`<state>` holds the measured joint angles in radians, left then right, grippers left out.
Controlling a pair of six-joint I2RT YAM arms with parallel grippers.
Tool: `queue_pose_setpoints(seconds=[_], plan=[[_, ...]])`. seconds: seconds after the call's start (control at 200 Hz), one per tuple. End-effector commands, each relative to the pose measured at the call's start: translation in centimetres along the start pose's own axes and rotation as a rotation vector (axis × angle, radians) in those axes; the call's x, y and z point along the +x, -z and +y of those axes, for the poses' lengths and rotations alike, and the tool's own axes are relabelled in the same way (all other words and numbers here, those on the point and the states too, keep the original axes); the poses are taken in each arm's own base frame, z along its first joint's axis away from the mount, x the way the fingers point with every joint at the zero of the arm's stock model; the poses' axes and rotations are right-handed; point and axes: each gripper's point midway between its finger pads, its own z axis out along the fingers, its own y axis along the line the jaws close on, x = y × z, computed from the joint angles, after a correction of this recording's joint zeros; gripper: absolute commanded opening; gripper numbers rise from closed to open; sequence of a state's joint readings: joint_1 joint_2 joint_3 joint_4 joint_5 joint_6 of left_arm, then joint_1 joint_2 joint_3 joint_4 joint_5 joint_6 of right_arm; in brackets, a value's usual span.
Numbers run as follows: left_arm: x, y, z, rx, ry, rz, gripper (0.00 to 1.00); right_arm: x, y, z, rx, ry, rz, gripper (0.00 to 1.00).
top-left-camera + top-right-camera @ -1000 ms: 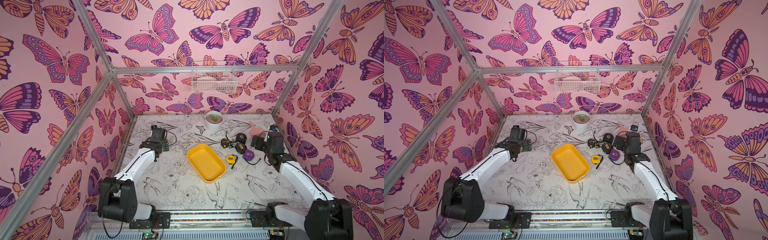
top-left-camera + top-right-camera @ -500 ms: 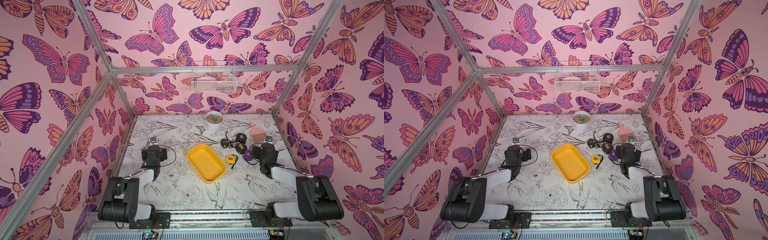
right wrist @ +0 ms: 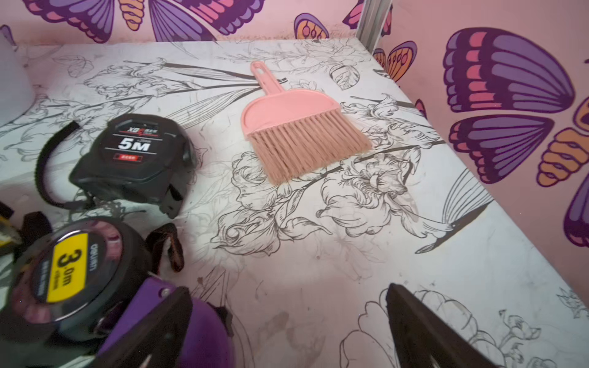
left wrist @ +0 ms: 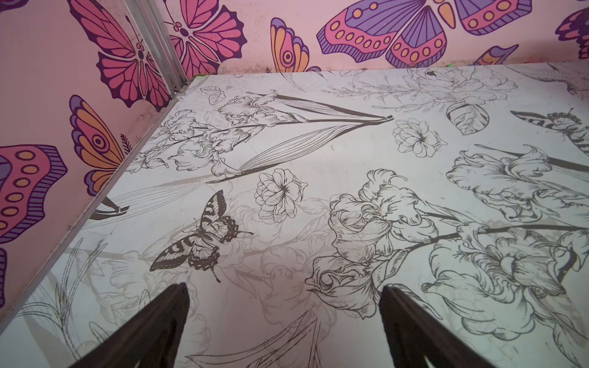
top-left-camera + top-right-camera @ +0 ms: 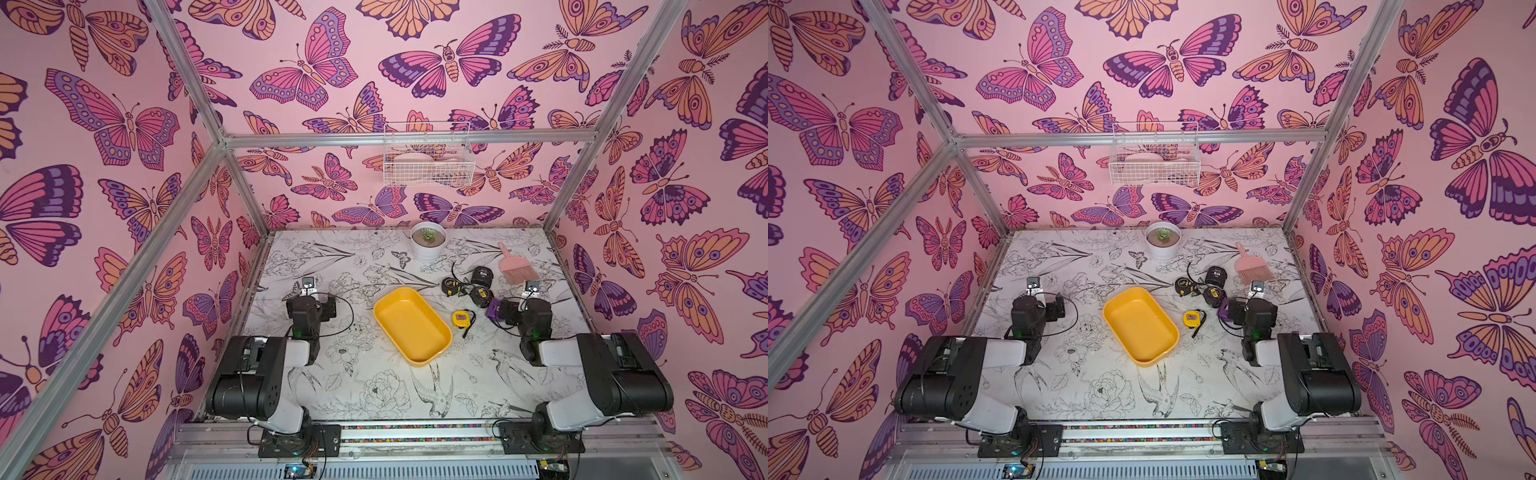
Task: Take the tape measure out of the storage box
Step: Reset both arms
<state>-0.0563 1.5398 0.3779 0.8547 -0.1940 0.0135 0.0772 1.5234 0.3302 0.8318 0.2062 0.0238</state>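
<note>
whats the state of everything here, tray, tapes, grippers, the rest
storage box: empty
yellow tape measure: on the table beside the box
purple tape measure: on the table, not gripped
5M tape measure: lying on the table
3.0m tape measure: lying flat
pink brush: lying flat
plant pot: upright
left gripper: open, empty
right gripper: open, empty

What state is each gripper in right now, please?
The left gripper is open, holding nothing.
The right gripper is open, holding nothing.
</note>
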Motion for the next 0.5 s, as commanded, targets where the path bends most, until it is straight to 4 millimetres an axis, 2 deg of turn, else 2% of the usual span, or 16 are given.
queue_pose_setpoints(seconds=[0.0, 0.496], plan=[[-0.66, 0.01, 0.40, -0.007, 0.031, -0.036, 1.00, -3.51, -0.39, 0.02, -0.033, -0.030, -0.098, 0.99], [-0.62, 0.03, 0.45, -0.008, 0.031, -0.036, 1.00, -3.40, -0.67, -0.11, -0.055, -0.048, -0.066, 0.99]])
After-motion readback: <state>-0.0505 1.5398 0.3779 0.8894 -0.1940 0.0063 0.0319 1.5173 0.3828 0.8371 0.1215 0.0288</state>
